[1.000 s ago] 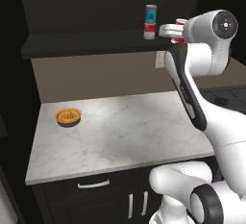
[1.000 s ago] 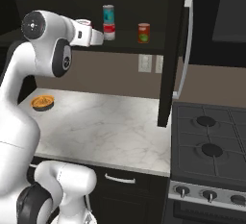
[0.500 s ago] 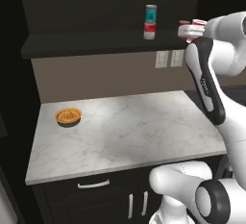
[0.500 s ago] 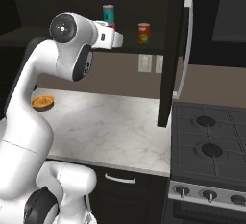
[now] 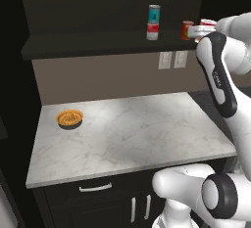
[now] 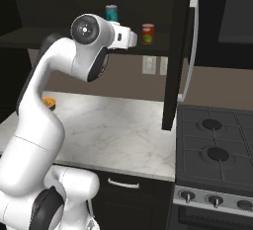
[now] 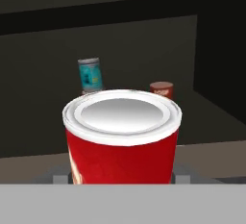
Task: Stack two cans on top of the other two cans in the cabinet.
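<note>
Left base view: one teal-blue can [image 5: 154, 14] stands stacked on one red-and-white can [image 5: 153, 31] on the cabinet [image 5: 98, 11] shelf; one dark orange can [image 5: 187, 29] sits farther right, beside the raised tool [image 5: 200, 28]. One orange bowl [image 5: 69, 119] rests on the counter [image 5: 127, 139].

Right base view: two cans show, teal-blue and dark orange.

Hand view: the tool grasps one bright red can [image 7: 122, 139].

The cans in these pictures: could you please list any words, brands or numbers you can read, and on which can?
No text is legible.
Teal can: dark label patch, too blurred.
Dark orange can: yellowish mark, too small.
Red can in the hand: no readable print shows.
</note>
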Motion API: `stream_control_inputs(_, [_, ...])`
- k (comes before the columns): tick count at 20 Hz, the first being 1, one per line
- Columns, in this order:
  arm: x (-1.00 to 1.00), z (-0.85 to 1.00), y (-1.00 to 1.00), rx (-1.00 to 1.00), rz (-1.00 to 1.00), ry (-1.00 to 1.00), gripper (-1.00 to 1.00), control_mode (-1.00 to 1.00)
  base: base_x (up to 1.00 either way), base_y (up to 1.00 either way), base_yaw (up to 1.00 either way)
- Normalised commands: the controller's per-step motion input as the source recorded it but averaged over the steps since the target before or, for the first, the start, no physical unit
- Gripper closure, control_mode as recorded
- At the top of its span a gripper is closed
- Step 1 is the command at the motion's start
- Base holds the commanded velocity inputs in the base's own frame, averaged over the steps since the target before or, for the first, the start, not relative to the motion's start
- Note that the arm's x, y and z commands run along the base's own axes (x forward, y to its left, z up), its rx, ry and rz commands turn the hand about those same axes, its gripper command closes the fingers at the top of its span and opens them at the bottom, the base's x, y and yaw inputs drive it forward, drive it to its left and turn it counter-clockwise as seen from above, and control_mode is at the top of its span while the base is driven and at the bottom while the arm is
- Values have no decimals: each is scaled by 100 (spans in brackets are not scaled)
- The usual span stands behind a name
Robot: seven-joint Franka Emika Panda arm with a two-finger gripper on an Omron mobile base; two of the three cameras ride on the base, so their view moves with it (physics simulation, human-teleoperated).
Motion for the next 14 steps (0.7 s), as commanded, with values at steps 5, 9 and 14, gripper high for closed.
stream_control_inputs(5, [9,3,-17,-5,0,0,100,-100,0,0,0])
stream_control_inputs(9, [13,6,-12,-5,-4,-2,100,-100,0,0,0])
stream_control_inputs(14, [22,8,-5,0,-7,0,100,-100,0,0,0])
